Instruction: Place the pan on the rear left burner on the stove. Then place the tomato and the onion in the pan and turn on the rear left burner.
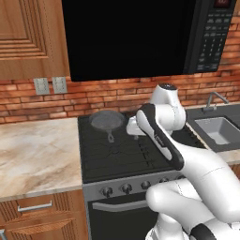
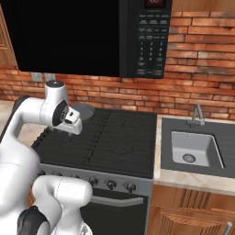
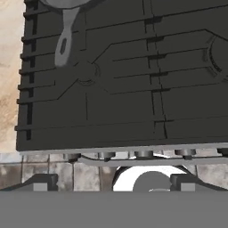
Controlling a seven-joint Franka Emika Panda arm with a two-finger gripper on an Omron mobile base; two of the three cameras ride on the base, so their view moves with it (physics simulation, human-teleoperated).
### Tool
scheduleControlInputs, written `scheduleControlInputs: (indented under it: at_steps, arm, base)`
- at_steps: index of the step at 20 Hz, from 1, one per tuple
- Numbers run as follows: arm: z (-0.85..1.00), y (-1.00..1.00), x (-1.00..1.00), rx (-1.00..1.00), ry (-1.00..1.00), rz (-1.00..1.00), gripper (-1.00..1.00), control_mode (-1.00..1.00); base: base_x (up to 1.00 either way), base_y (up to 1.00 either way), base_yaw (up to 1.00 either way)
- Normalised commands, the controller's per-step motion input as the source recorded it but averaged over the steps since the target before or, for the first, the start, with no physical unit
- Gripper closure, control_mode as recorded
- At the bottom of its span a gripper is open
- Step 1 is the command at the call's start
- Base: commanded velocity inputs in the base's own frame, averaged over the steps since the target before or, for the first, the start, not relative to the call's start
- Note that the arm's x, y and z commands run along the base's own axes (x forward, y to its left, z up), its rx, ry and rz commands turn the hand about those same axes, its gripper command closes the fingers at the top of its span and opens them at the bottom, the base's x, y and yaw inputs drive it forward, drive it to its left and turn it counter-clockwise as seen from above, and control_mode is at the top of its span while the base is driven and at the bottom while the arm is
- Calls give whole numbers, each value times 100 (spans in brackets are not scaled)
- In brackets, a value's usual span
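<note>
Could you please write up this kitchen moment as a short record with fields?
pan: sits on the rear left burner of the stove, handle pointing toward the front
pan contents: nothing seen in it
gripper: open, holding nothing, above the stove's front half
knobs: row along the front panel, untouched
sink: in the counter right of the stove

The pan (image 1: 107, 121) is dull grey metal, its handle grey too. The stove (image 1: 123, 154) is black with black grates, a grey front panel and dark round knobs (image 1: 126, 188). The bench (image 1: 35, 154) is beige marble with brown veins. The wall (image 1: 93, 96) is red-brown brick with dark mortar lines. The sink (image 2: 196, 147) is grey in a dark grey surround. The microwave (image 2: 92, 36) is black.
</note>
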Motion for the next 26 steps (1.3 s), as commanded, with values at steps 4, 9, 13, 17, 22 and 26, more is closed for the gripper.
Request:
scheduleControlInputs:
  at_steps: [4, 9, 13, 17, 22, 26]
  arm:
    - [0, -21, -16, -1, 0, 11, -100, -100]
    - [7, -21, -19, -1, 0, 8, -100, -100]
    - [5, -17, -23, -2, 0, 4, -100, -100]
    - [10, -7, -11, -4, 0, 1, -100, -100]
    - [17, -5, -18, -5, 0, 0, -100, -100]
    - [4, 0, -13, -1, 0, 0, -100, -100]
  base:
    - [0, 0, 0]
    - [0, 0, 0]
    - [0, 0, 0]
    - [0, 0, 0]
    - [0, 0, 0]
    - [0, 0, 0]
